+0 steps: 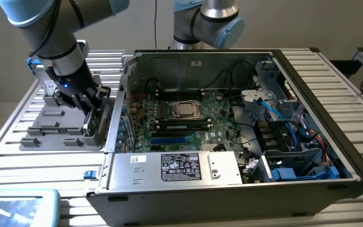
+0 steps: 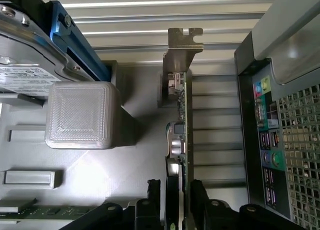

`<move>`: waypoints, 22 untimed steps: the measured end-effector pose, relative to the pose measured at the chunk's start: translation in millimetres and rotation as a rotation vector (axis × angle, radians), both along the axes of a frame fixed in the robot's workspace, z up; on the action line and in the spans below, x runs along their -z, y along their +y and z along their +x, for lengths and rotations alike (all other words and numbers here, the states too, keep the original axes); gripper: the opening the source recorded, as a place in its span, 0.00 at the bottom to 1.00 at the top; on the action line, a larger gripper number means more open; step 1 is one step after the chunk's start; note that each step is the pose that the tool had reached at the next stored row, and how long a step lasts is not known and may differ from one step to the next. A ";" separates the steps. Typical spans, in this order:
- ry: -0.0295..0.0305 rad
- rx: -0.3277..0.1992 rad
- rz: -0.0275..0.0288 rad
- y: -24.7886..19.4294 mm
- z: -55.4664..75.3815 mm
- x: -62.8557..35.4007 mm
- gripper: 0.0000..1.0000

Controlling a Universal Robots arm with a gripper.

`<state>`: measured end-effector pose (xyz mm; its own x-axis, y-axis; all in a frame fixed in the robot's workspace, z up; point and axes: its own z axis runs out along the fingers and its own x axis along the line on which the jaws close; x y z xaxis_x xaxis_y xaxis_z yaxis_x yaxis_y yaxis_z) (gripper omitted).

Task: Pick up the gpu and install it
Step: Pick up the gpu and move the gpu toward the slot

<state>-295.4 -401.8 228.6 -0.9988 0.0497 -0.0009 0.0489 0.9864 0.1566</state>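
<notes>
The gpu (image 2: 179, 115) is a thin green card standing on edge in the grey holder tray (image 1: 49, 127), its silver bracket (image 2: 182, 45) at the far end. In the exterior view the gpu (image 1: 92, 124) stands at the tray's side nearest the computer case, just outside the case wall. My gripper (image 1: 87, 101) is lowered over it. In the wrist view the gripper (image 2: 176, 205) has one black finger on each side of the card, but the fingers (image 2: 154, 200) do not yet press against its faces. The card still rests in the tray.
The open computer case (image 1: 332, 156) lies to the exterior view's right, with the green motherboard (image 1: 181, 118) and its blue slots (image 1: 168, 140) inside. Its rear port panel (image 2: 267, 140) is close beside the card. A silver labelled drive (image 2: 20, 65) and a grey block (image 2: 80, 115) sit on the tray.
</notes>
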 end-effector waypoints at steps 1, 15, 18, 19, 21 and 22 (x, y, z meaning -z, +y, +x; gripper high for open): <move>0.0003 0.000 -0.0002 0.0 0.0 0.1 0.29; 0.0057 0.000 0.0008 0.0 0.1 -13.1 0.28; 0.0059 0.000 0.0008 0.0 0.0 -26.8 0.28; 0.0058 0.000 0.0008 0.0 0.0 -31.3 0.28; 0.0058 0.000 0.0008 0.0 0.1 -40.2 0.28; 0.0058 0.000 0.0009 0.0 0.1 -44.7 0.28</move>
